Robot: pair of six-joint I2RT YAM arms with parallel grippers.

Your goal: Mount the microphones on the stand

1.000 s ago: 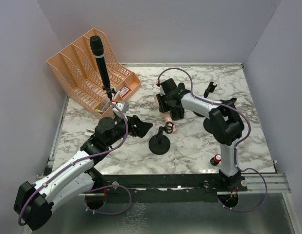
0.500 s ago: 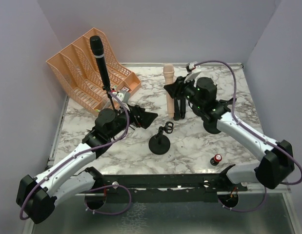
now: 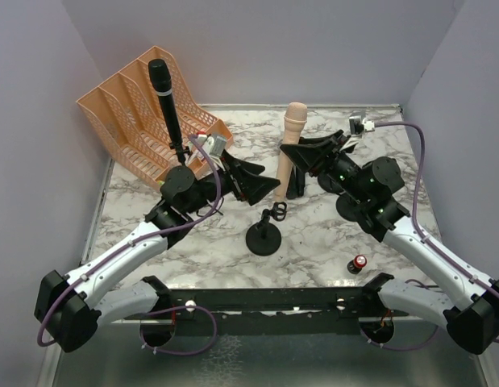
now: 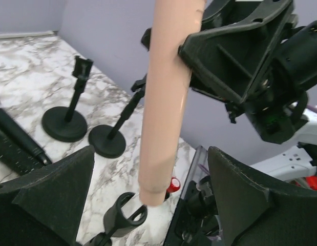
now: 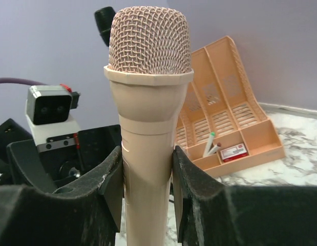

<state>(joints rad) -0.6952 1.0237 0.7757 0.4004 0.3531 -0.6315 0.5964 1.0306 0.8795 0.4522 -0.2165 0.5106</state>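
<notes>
Peach-pink microphone (image 3: 292,149): upright, lower end just above the clip (image 4: 124,217) of the near stand (image 3: 264,239).
Right gripper (image 3: 301,153): clamped on the microphone body.
Left gripper (image 3: 262,184): wide open, empty, beside the clip.
Risk: an off-centre descent would likely jam on the clip rim and tip the unheld stand.

Marble-pattern tabletop (image 3: 313,234), pale lilac walls (image 3: 313,48) on three sides, even light

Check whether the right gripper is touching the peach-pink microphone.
Touching. In the right wrist view the right gripper has both fingers pressed against the body of the peach-pink microphone, no gap either side.
</notes>
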